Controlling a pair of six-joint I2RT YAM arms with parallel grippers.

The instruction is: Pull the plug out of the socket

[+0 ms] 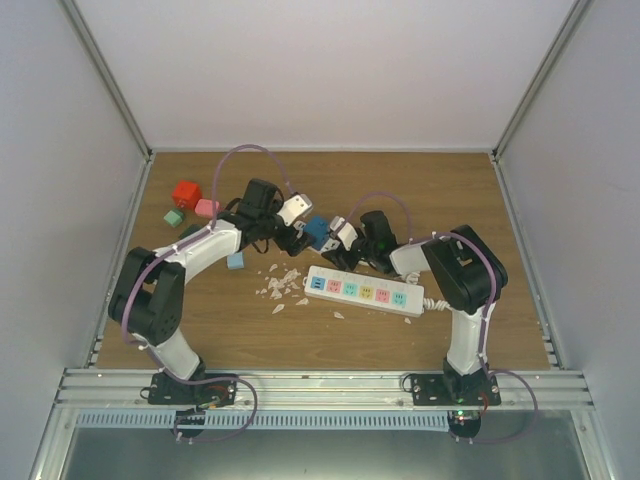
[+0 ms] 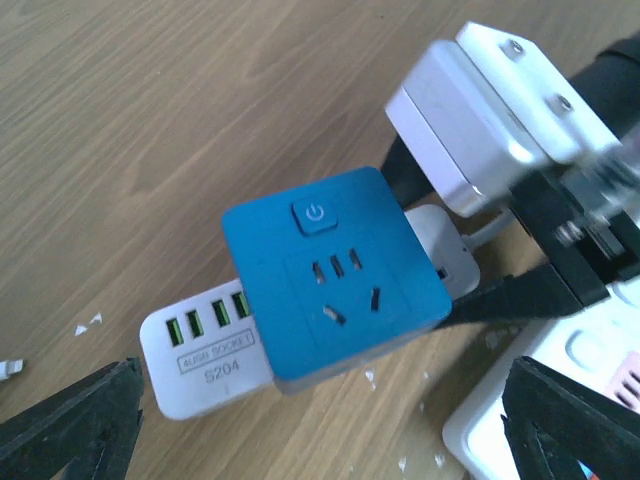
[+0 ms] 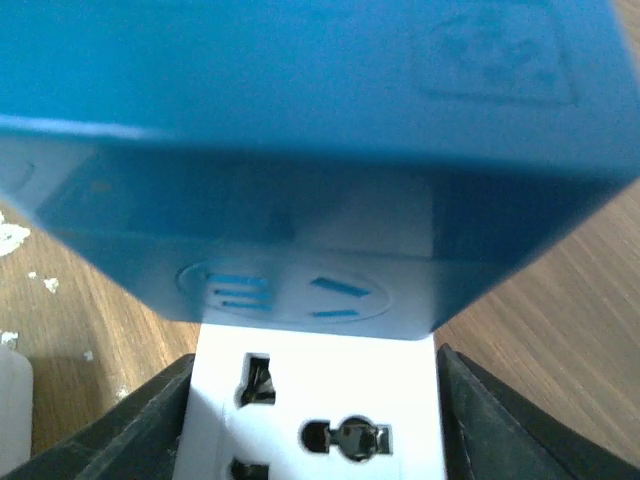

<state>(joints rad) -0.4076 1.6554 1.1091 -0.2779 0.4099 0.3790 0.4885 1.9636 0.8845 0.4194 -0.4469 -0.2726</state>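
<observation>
We list: blue cube plug (image 2: 335,275), mid-desk (image 2: 150,120) between the arms, seated in the white socket strip.

Left claw (image 2: 320,395): spread wide, cube between its fingers, untouched.

Right claw (image 3: 315,420): clamped on the strip's flanks.

Step, as we judge it: gripping before separation.

Next: close the left claw on the cube, then pull straight apart.

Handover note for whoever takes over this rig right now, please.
Left gripper: wide open, fingers either side of the blue cube plug, not touching it.
Right gripper: closed on the white plastic socket strip.
Cube sits plugged into the strip.
Done: strip gripped.
Left: cube looks seated in the strip; probably steady the strip, then pull the cube out.
</observation>
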